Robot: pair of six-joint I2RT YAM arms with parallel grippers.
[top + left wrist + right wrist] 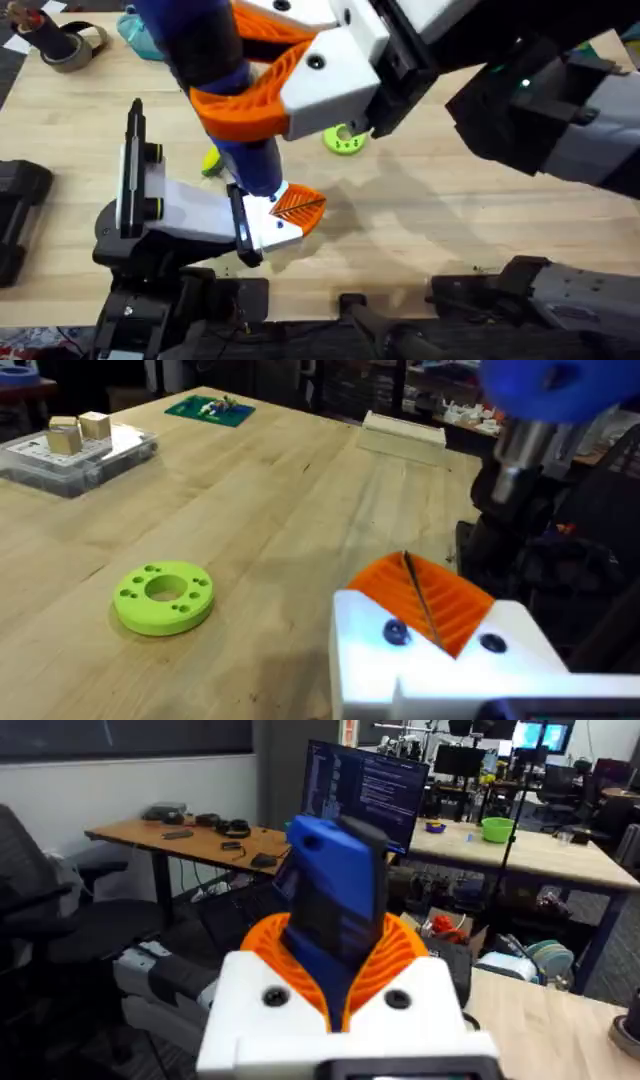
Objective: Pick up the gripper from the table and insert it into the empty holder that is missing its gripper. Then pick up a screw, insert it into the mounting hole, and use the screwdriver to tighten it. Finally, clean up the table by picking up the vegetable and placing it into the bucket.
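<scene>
Thick blue cylindrical screwdriver [335, 905] clamped upright between right end effector's [335, 982] ribbed orange pads [400, 950].

Right gripper [262, 78]: white angular finger mounts [335, 75] carrying orange wedge-shaped fingers [245, 105] with ribbed, slatted faces; a small dark screw hole sits on the white mount.
Right gripper, wrist view [335, 982]: white block with two dark round screws, orange ribbed pads [400, 952] fanning up from it.
Right arm [540, 105]: bulky black and grey housings, with a small green light glowing on the dark section.
Left gripper [290, 212]: white mount, black edging, two orange slatted fingers pressed shut.
Left gripper, wrist view [425, 622]: white body with two dark screws.
Left arm [150, 215]: white and black links; black base.
</scene>
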